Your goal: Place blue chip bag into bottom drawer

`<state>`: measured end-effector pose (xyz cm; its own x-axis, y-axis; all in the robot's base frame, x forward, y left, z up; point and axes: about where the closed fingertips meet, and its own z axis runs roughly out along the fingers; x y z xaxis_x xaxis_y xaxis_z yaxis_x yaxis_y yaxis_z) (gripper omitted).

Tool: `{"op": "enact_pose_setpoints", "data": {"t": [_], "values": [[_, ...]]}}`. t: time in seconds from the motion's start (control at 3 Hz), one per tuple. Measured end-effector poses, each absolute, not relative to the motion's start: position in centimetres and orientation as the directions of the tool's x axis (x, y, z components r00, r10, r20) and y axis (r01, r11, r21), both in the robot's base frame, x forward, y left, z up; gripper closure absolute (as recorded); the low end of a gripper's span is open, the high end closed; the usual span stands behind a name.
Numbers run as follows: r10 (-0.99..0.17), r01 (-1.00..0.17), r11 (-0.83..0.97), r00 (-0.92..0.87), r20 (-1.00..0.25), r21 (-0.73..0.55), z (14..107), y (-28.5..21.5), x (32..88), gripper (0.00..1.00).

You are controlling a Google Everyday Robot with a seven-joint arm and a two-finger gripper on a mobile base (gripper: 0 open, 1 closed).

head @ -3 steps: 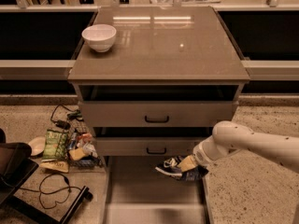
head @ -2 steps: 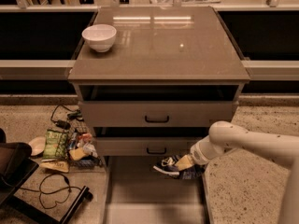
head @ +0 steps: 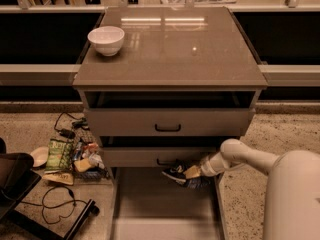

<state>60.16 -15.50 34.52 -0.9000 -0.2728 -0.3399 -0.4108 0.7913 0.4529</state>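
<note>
The bottom drawer (head: 165, 211) is pulled out toward me, a wide shallow tray with a plain flat floor. My gripper (head: 176, 175) reaches in from the right, just above the drawer's back part and under the middle drawer's front. It is shut on the blue chip bag (head: 196, 182), a dark crinkled foil bag that hangs below the fingers over the drawer's right rear area. My white arm (head: 250, 159) runs off to the lower right.
A white bowl (head: 106, 39) stands on the cabinet top (head: 175, 49) at the left. The two upper drawers with black handles (head: 168, 128) are slightly open. On the floor to the left lie a green snack bag (head: 60, 154), cables and other clutter.
My gripper with the bag has shifted a little to the left over the open bottom drawer. Nothing else moved.
</note>
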Motion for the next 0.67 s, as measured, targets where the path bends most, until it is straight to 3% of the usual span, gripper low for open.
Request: {"op": "enact_pose_setpoints", "data": {"t": [0.33, 0.67], "values": [[-0.182, -0.335, 0.755, -0.933, -0.312, 0.563, 28.1, -17.4, 58.7, 1.0], [-0.054, -0.209, 0.718, -0.968, -0.247, 0.663, 21.4, -21.0, 52.6, 1.0]]}}
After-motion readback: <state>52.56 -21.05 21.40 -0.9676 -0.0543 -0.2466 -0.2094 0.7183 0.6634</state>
